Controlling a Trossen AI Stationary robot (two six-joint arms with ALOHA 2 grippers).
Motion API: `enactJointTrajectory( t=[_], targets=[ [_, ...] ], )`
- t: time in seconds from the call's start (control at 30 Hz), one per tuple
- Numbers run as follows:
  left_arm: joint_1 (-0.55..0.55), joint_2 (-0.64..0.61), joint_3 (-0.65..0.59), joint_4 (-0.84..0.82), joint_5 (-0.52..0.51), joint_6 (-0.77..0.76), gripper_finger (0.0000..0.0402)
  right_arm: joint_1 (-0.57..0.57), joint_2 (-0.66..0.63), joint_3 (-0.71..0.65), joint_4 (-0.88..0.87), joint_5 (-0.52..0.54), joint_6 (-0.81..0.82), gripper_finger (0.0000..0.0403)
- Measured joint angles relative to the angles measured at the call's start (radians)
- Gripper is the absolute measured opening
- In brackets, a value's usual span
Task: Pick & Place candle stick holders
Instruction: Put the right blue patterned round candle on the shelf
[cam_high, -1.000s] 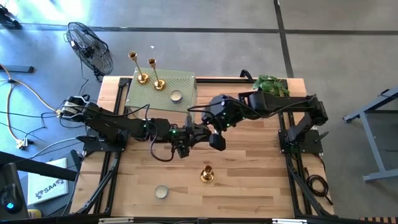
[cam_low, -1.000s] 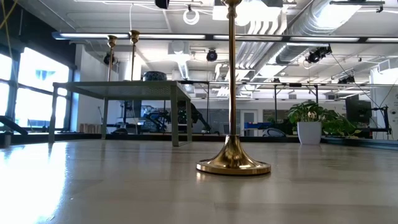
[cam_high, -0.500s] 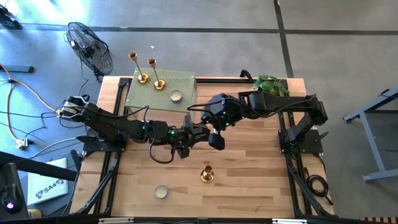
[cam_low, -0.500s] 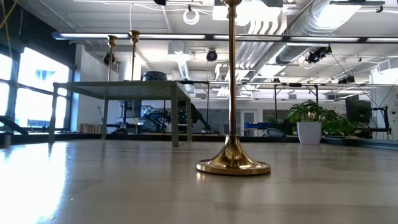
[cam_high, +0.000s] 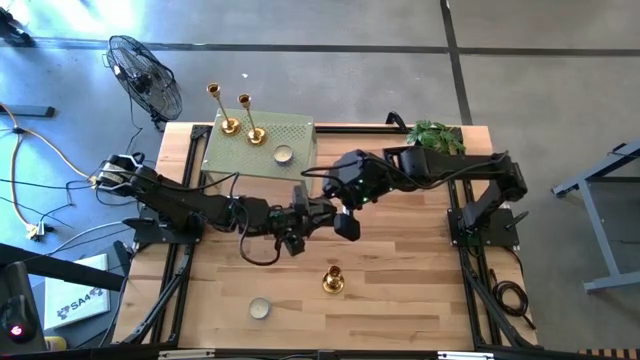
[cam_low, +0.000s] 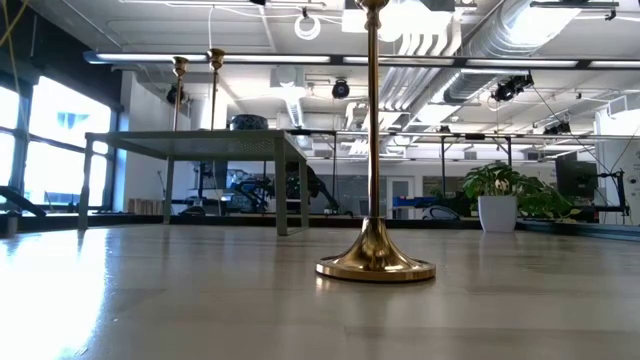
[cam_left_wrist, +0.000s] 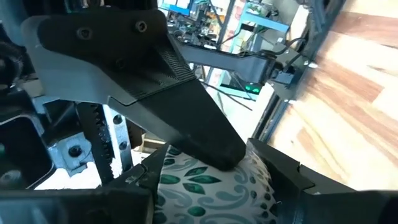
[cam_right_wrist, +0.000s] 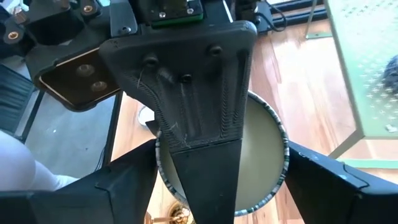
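Brass candle stick holders stand upright, stems vertical: one (cam_high: 332, 281) on the worktop at lower centre of the high view, two (cam_high: 229, 125) (cam_high: 256, 136) on a green perforated stand (cam_high: 295, 135) at upper left. Only the wrist views reveal a leaf-patterned round cup (cam_left_wrist: 205, 186) at mid-worktop. The left gripper (cam_high: 318, 212) clamps it part-closed; the right gripper (cam_high: 345, 218) is spread wide around its rim.

Left end effector (cam_high: 301, 213) stayed nearly still; right end effector's fingers spread a little wider.
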Motion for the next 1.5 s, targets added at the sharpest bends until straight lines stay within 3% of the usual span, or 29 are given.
enactJointTrajectory(
  t=[0.53,0.67,0.8,0.97,1.2,1.3,1.4,1.5],
  targets=[
    [0.002,-0.067,-0.002,-0.076,-0.137,-0.011,0.0167,0.002,-0.082,0.002,-0.059,0.013,0.036,0.0312],
    [-0.013,-0.089,-0.003,-0.073,-0.335,-0.134,0.0167,0.017,-0.125,0.002,-0.091,0.085,0.059,0.0312],
    [-0.033,-0.150,-0.001,-0.143,-0.558,-0.154,0.0167,0.046,-0.154,0.002,-0.103,0.166,0.053,0.0312],
    [-0.099,-0.221,-0.003,-0.256,-0.684,-0.211,0.0168,0.072,-0.171,0.002,-0.106,0.241,0.023,0.0312],
    [-0.188,-0.294,-0.003,-0.422,-0.891,-0.325,0.0168,0.086,-0.169,0.002,-0.112,0.257,0.001,0.0312],
    [-0.211,-0.308,-0.002,-0.450,-0.883,-0.397,0.0168,0.089,-0.169,0.002,-0.100,0.296,-0.019,0.0312],
    [-0.229,-0.321,-0.002,-0.443,-0.751,-0.489,0.0168,0.091,-0.164,0.002,-0.020,0.312,-0.057,0.0312],
    [-0.236,-0.330,-0.002,-0.415,-0.675,-0.488,0.0168,0.097,-0.161,0.002,0.082,0.253,-0.100,0.0312]
  ],
)
